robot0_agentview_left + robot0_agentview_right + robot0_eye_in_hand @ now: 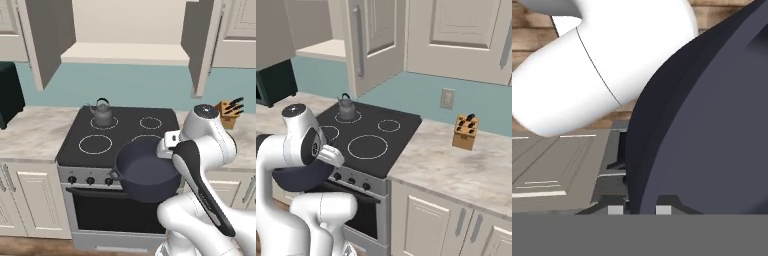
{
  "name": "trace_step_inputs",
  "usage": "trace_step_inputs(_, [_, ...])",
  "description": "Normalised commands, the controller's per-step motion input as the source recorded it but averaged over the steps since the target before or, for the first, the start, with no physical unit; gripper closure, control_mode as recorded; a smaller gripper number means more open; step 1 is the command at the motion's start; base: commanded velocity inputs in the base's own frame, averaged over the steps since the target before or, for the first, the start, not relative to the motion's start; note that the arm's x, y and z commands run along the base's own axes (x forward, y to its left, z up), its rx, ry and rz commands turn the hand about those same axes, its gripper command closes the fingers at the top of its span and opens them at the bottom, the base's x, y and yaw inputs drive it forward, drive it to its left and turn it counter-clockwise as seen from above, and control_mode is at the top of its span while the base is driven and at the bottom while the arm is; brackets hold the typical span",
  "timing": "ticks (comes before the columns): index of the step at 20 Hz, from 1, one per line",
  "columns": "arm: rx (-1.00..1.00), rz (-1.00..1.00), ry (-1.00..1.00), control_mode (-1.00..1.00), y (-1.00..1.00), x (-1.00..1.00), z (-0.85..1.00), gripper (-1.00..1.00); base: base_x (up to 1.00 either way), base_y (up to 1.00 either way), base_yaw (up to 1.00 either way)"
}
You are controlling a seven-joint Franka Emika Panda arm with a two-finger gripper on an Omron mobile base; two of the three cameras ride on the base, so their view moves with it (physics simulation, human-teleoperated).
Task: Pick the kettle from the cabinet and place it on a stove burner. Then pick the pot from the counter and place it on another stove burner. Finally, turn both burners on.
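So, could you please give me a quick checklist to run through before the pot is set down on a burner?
1. Kettle already on the back left burner: ok.
2. Pot held by the pincer, jaws astride its rim: ok.
3. Pot upright and off the cooktop: ok.
4. Front left burner bare for the pot: ok.
5. Pot over a burner: not ok, it hangs past the stove's front edge.
6. Burner knobs off or on: cannot tell.

One kettle [102, 112] counted, one pot [146, 170], four burner rings [95, 144] marked on one cooktop [75, 135], three knobs [90, 180] seen on the oven front, one knife block [465, 132], one wall outlet [446, 98], two open cabinet doors [42, 35].
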Motion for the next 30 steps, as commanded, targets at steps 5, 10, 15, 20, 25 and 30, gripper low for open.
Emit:
trace_step_inputs(5, [0.00, 0.00, 0.00, 1.00, 0.00, 0.00, 0.00, 1.00, 0.42, 0.13, 0.10])
trace_step_inputs(10, [0.00, 0.00, 0.00, 1.00, 0.00, 0.00, 0.00, 1.00, 0.40, 0.28, 0.08])
trace_step_inputs(15, [0.00, 0.00, 0.00, 1.00, 0.00, 0.00, 0.00, 1.00, 0.38, 0.35, 0.08])
trace_step_inputs(20, [0.00, 0.00, 0.00, 1.00, 0.00, 0.00, 0.00, 1.00, 0.39, 0.17, 0.01])
trace_step_inputs(25, [0.00, 0.00, 0.00, 1.00, 0.00, 0.00, 0.00, 1.00, 0.35, 0.08, 0.00])
trace_step_inputs(30, [0.00, 0.00, 0.00, 1.00, 0.00, 0.00, 0.00, 1.00, 0.23, 0.08, 0.00])
